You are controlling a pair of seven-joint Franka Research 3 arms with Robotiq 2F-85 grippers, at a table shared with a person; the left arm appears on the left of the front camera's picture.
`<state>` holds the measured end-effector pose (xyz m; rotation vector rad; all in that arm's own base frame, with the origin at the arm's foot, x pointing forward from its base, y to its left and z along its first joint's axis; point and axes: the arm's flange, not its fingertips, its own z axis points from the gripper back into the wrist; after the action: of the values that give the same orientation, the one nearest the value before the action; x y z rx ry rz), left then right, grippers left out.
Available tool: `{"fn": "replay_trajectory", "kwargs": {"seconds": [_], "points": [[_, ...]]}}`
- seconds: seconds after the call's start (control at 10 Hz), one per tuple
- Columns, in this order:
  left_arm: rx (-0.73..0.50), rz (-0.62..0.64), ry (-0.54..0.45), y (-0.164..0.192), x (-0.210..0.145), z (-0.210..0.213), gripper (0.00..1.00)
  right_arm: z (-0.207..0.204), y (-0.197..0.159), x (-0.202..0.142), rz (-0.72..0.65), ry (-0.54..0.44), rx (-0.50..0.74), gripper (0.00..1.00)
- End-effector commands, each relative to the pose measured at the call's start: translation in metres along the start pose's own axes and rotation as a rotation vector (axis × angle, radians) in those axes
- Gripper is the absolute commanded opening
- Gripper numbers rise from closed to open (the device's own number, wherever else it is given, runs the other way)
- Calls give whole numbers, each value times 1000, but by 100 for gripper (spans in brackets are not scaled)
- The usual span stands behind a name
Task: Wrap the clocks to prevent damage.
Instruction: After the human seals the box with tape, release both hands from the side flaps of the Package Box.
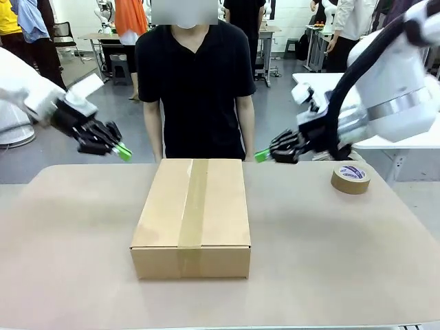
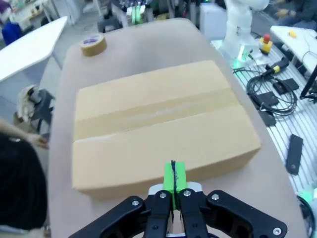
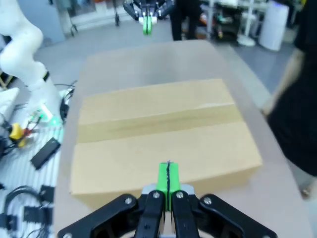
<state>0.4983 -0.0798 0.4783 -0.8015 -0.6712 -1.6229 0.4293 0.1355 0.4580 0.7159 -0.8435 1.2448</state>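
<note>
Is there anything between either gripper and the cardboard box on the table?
Nothing visible. The left gripper and right gripper hover shut above the far corners of the taped cardboard box, with open air between. The tape roll sits off to the right, clear of both paths.

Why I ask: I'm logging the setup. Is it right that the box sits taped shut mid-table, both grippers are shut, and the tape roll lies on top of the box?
Not quite. The tape roll lies on the table, off the cardboard box, toward the right gripper, as the front view shows. The rest holds: box taped shut, left gripper shut too.
</note>
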Motion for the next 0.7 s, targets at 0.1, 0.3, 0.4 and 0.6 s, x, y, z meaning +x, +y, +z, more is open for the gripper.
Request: {"fn": "replay_trajectory", "kwargs": {"seconds": [0.1, 0.3, 0.4, 0.6], "points": [[76, 67, 73, -18, 18, 68, 0, 88, 36, 44, -48, 112, -121, 1], [158, 73, 76, -44, 19, 98, 0, 121, 54, 55, -61, 111, -194, 1], [165, 59, 64, -44, 16, 102, 0, 119, 54, 52, -68, 124, -178, 1], [141, 55, 66, -33, 20, 100, 0, 132, 53, 62, -41, 107, -207, 1]]}}
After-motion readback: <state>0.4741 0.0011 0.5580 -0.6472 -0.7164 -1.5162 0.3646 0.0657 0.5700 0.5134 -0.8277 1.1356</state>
